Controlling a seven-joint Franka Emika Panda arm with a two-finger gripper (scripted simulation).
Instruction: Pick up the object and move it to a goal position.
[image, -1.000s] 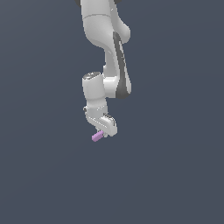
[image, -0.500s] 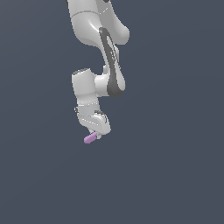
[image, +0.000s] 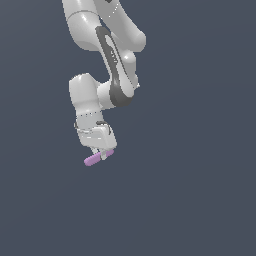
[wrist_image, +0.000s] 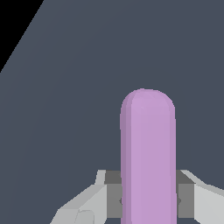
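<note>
The white, glossy robot arm (image: 107, 55) with its dark grey joint band is reaching down from the upper part of the exterior view, its bulky wrist segment pointing downward. At its lower end the white claw (image: 101, 155) is clenching the small, plain pink-purple rod with rounded ends (image: 95, 158). In the exterior view the rod is lying nearly level, tilting slightly so that the end toward the exterior view's left is sitting a little lower than the other end. Most of the rod's visible length is sticking out from the claw toward the exterior view's left, while its other end is only just showing past the fingers toward the exterior view's right.

In the wrist view the pink-purple rod (wrist_image: 148, 153) is filling the middle of the picture, running away from the camera with its rounded tip showing clearly. The light grey fingers (wrist_image: 83, 205) are pressing against it from both sides, and darker grey pads (wrist_image: 113, 192) are sitting flush against its flanks, with no gap showing between pad and rod.

Behind everything a flat, uniform dark blue-grey surface (image: 200, 175) is stretching across both views; whether the rod is touching it cannot be told from these pictures.
</note>
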